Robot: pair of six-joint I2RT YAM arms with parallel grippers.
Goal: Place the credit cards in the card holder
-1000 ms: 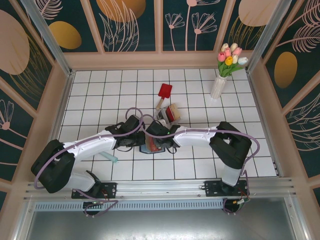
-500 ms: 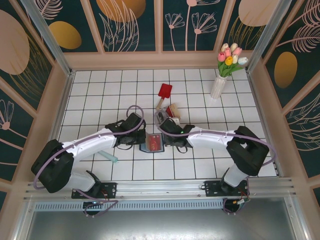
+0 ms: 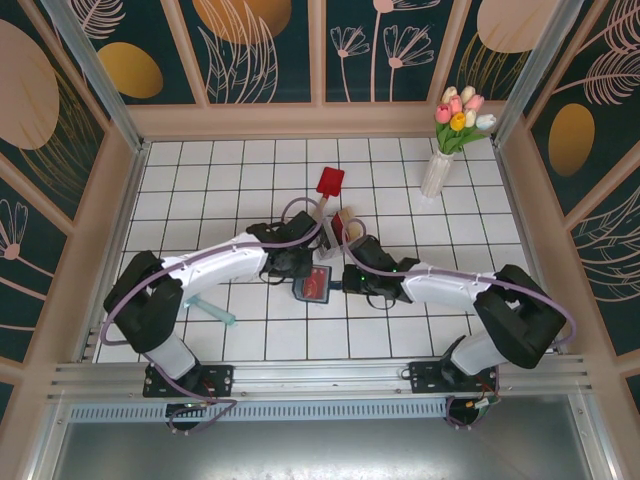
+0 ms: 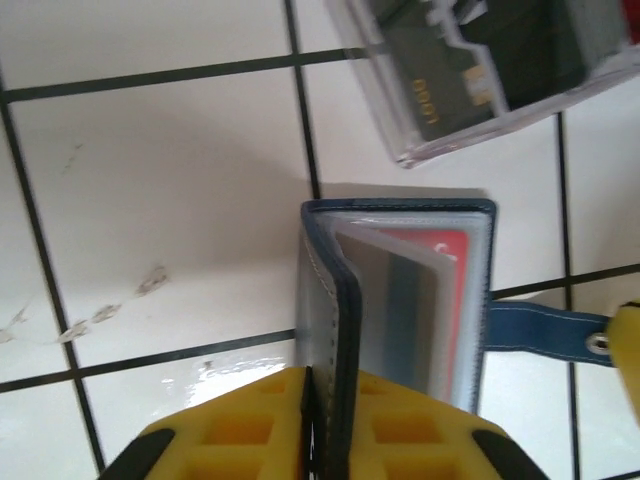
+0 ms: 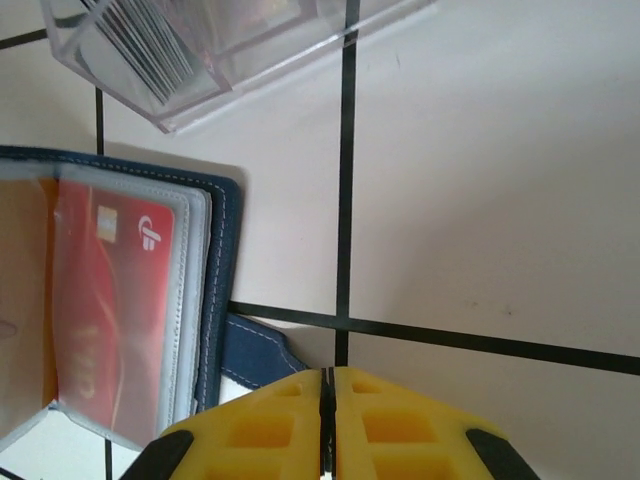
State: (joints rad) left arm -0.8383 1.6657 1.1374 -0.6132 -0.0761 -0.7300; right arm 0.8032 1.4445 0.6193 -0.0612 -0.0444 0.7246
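Card holder [image 3: 312,285] lies open on the table [image 3: 200,190], centre of the overhead frame, between the two arms. Left tool [image 4: 322,405] is clamped on the navy cover leaf and holds it on edge, so the clear sleeves fan apart. One red card [image 5: 110,300] sits inside a sleeve. Right tool [image 5: 328,405] has its jaws pressed together with nothing visible between them, low in its frame just beside the snap tab [image 5: 255,355]; cannot tell whether it pins the tab. My read of the step: one card loaded, holder braced open for another. The next move likely calls for the right tool to open, reach the clear box [image 5: 200,60] just above the holder in frame, and lift a single thin card from the stacked cards [image 5: 150,50] without dragging its neighbours. The right wrist view gives the card edges packed in the box and the red card's face. The left wrist view gives the grip on the cover, the tab's snap end at frame right, and a dark card [image 4: 440,95] with gold lettering in the box. The overhead view gives the layout, but the sleeves are too small to read there.
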